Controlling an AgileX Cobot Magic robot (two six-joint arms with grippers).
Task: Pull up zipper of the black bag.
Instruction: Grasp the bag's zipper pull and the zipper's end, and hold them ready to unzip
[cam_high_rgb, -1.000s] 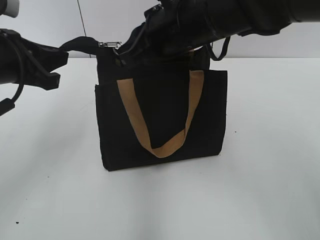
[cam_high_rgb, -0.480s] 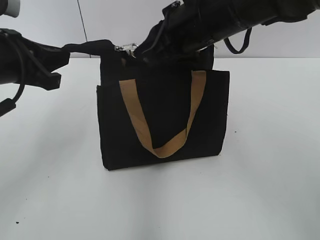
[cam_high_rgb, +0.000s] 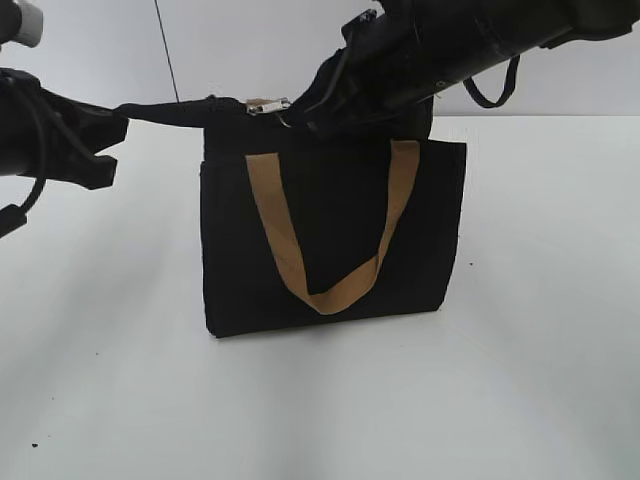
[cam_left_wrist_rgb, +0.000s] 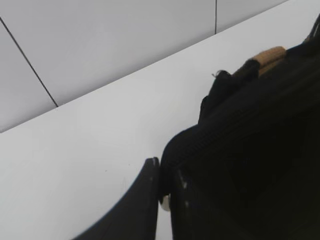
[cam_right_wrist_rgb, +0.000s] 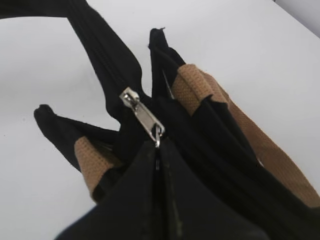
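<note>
The black bag (cam_high_rgb: 335, 240) stands upright mid-table with a tan strap handle (cam_high_rgb: 290, 265) hanging down its front. The silver zipper (cam_high_rgb: 268, 104) sits on the bag's top edge, left of centre. My right gripper (cam_high_rgb: 300, 112) is shut on the zipper's ring; in the right wrist view the zipper (cam_right_wrist_rgb: 144, 117) runs into my closed fingertips (cam_right_wrist_rgb: 157, 150). My left gripper (cam_high_rgb: 118, 122) is shut on the black fabric tail at the bag's top left corner and holds it stretched taut; its fingertips (cam_left_wrist_rgb: 162, 182) pinch the black bag (cam_left_wrist_rgb: 250, 150) fabric.
The white table (cam_high_rgb: 320, 400) spreads around the bag. A white wall with a thin dark seam (cam_high_rgb: 165, 50) rises behind. The second tan handle (cam_right_wrist_rgb: 200, 90) lies on the bag's top beside the zip line.
My right gripper has drawn the zipper to the right along the bag's top. The fabric tail held by my left gripper has stretched straighter and the bag has shifted slightly right.
</note>
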